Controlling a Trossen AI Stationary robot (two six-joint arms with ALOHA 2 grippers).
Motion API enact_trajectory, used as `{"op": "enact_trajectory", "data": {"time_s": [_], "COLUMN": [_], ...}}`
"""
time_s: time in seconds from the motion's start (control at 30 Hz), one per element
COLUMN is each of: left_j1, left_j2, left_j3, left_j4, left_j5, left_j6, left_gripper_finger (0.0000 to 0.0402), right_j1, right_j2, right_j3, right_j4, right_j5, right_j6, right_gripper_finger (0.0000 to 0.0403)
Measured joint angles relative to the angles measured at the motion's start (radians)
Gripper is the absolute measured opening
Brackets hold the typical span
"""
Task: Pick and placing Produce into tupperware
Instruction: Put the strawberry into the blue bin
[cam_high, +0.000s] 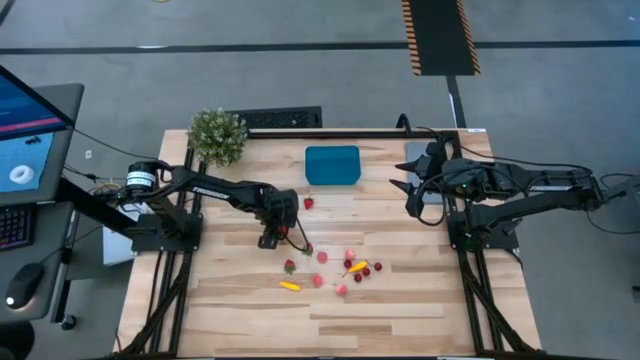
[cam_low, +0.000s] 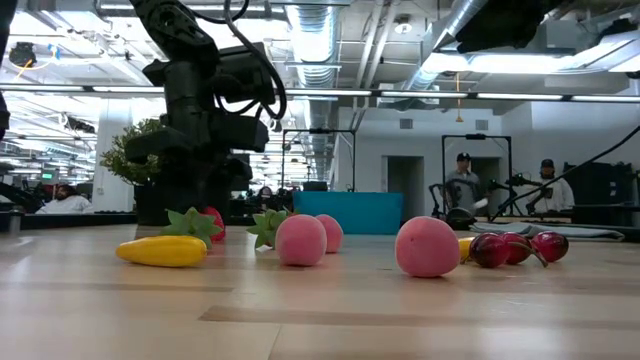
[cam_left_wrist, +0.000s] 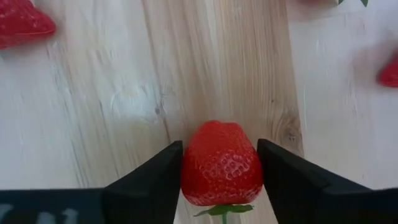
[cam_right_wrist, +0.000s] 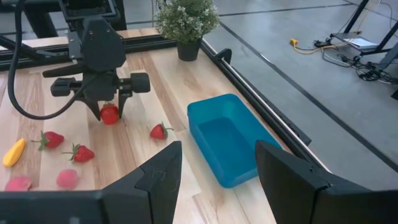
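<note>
Left gripper: as it stood low over the table centre, its 2 fingers pressed a red strawberry between them.
Tupperware: at 1 o'clock from that strawberry, well apart.
Right gripper: jaws spread, empty, at the table's 3 o'clock edge.

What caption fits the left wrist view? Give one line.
Left pincer closing around a red toy strawberry on the wooden table.

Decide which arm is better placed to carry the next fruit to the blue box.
Left. Its gripper has its jaws around a strawberry on the table. The right gripper hangs open beside the blue box, holding nothing.
</note>
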Motion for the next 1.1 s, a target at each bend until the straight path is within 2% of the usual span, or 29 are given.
{"op": "enact_trajectory", "data": {"time_s": [0.13,0.37,0.5,0.67,0.83,1.1], "left_j1": [0.0,0.0,0.0,0.0,0.015,0.115], "left_j2": [0.0,0.0,0.0,0.0,0.0,0.0], "left_j3": [0.0,0.0,0.03,0.107,0.215,0.419], "left_j4": [0.0,0.0,-0.035,-0.093,-0.126,-0.123], "left_j5": [0.0,-0.005,-0.005,-0.008,-0.06,-0.139], "left_j6": [-0.001,-0.013,-0.032,-0.031,0.009,0.135], "left_gripper_finger": [0.0172,0.0198,0.0184,0.0173,0.0194,0.0182], "right_j1": [0.0,0.0,0.0,0.0,0.0,0.0], "right_j2": [0.0,0.0,0.0,0.0,0.0,0.0], "right_j3": [0.0,0.0,0.0,0.0,0.0,0.0], "right_j4": [0.0,0.0,0.0,0.0,0.0,0.0], "right_j5": [0.0,0.0,0.0,0.0,0.0,0.0], "right_j6": [0.0,0.0,0.0,0.0,0.0,0.0], "right_gripper_finger": [0.0225,0.0225,0.0225,0.0225,0.0225,0.0225]}}
